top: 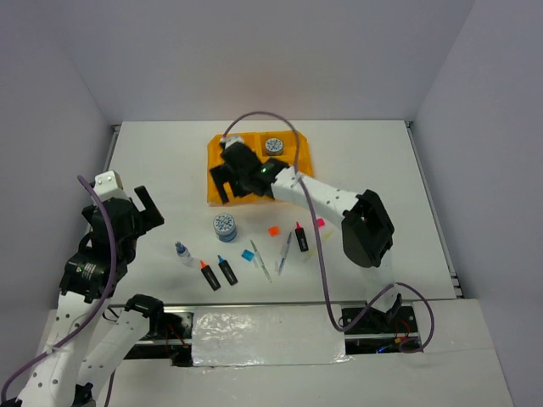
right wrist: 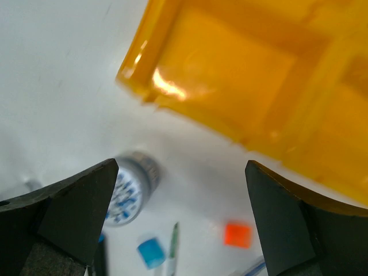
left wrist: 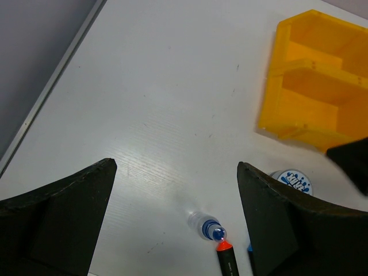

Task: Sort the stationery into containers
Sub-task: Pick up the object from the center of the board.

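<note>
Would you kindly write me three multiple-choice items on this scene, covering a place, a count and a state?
1. Where is the round tub inside the tray? A far right compartment; B near left compartment; C on the rim.
2. How many black highlighters lie on the table? A one; B three; C six.
3. The right gripper has its fingers: A shut on a pen; B open, empty; C shut on a bottle.
Answers: 1A, it sits far right in the top view; 2B, three black bodies show; 3B, fingers apart, nothing between.
</note>
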{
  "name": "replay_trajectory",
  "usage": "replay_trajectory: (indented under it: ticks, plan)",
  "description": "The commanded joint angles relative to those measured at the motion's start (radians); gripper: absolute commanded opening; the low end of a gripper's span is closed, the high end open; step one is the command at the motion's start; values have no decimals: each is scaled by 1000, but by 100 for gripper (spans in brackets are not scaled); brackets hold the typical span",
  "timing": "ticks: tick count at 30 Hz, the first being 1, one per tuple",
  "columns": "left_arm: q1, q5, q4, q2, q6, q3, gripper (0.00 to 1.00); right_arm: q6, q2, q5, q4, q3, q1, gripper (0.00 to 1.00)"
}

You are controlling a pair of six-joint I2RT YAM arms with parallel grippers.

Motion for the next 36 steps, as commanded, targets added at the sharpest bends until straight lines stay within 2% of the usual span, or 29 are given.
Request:
replay_trajectory:
  ticks: [1,8,27,29,30,31,33,35,36]
  plan:
    - [5,-22,39,-21,17,3,99,116,-54,89,41,-94,85,100]
    - [5,-23,38,-24,14,3,99,186,-26,63,93,-174,197,100]
    - [5,-19,39,-28,17,2,99,179,89,-4,100,-136,214,98]
    - [5,-19,41,-31,18,2,99,170,74,-15,120,-157,215,90]
    - [5,-19,41,-33,18,2,99,166,68,-23,154,-168,215,71]
    - [5,-19,41,-32,18,2,99,157,62,-37,171,-177,215,62]
    - [5,-17,41,-31,18,2,99,145,45,-49,206,-188,215,45]
    - [5,-19,39,-33,17,2,99,127,32,-78,231,-183,215,37]
    - [7,-20,39,-35,17,2,99,117,13,-90,240,-183,212,13]
